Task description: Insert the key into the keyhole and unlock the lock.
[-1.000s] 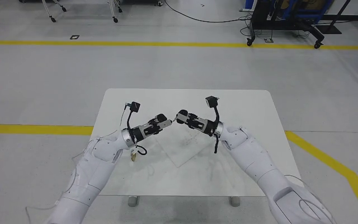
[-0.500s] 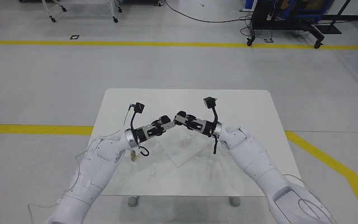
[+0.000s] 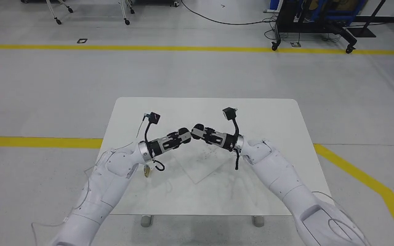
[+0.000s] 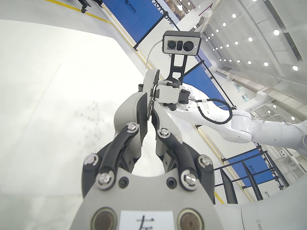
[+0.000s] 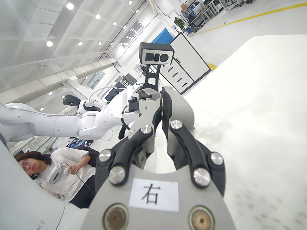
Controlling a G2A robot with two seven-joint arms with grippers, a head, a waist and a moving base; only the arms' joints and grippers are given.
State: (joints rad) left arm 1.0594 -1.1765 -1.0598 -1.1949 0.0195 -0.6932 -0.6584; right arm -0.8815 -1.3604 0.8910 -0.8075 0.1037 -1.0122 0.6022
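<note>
White tabletop (image 3: 271, 117) lies under both of your arms, which meet tip to tip above its middle. Your left gripper (image 4: 150, 107) has its 2 fingers drawn close together, leaving a narrow slit between the black ribbed pads (image 4: 141, 107). Your right gripper (image 5: 162, 107) looks the same, with 2 fingers pulled in and a thin gap between them.

In the top view the 2 grippers face each other nose to nose. I cannot tell whether they touch or stand just apart. At that meeting spot the left wrist view shows a silvery sliver (image 4: 152, 93) just past your left fingertips, against the right gripper's fingers. I cannot tell which of the task's 2 pieces it is, and each gripper's own fingers hide what it pinches.

For room, the meeting spot is well apart from all 4 table edges. Bare top stretches toward the far edge and out to both sides, while your forearms cross the near half.

Faint lines form a corner on the table between the two forearms. A small yellowish object (image 3: 146, 173) sits just beside your left forearm, too small to identify.
</note>
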